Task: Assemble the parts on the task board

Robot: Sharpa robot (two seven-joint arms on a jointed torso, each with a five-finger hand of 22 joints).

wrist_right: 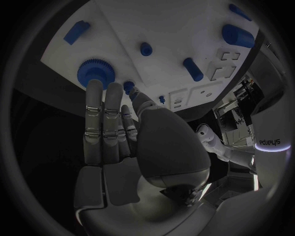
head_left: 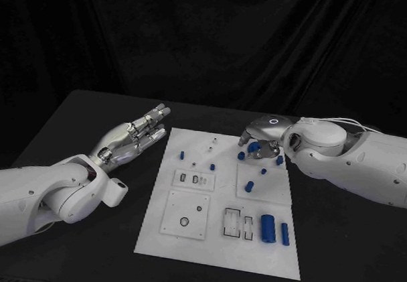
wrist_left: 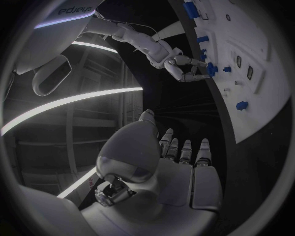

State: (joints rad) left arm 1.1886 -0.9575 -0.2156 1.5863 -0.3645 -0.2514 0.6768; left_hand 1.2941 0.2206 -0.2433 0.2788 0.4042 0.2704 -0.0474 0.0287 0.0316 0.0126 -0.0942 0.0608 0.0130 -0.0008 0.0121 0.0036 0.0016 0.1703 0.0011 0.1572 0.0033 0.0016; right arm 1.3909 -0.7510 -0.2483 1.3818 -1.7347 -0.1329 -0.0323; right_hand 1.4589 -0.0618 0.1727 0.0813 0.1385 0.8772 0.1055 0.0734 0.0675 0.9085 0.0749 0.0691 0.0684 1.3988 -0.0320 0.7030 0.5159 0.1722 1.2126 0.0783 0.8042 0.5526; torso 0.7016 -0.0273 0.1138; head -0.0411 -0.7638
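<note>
A black table (head_left: 90, 113) before black drapery carries the white task board (head_left: 220, 250).

From the head view, the left robot hand (head_left: 134, 136) is seen stretched out flat just beside the board's left edge, fingers extended and apart, nothing held. The right robot hand (head_left: 260, 143) is bent down over the board's far right corner, its fingertips at a blue gear (head_left: 258, 150); whether the gear is gripped cannot be told. A large blue cylinder (head_left: 267, 227) lies near the board's front right.
In the left wrist view, the left robot hand (wrist_left: 178, 162) is shown empty, fingers straight.
In the right wrist view, the right robot hand (wrist_right: 113, 125) is seen with fingertips touching the blue gear (wrist_right: 95, 72) on the board.
</note>
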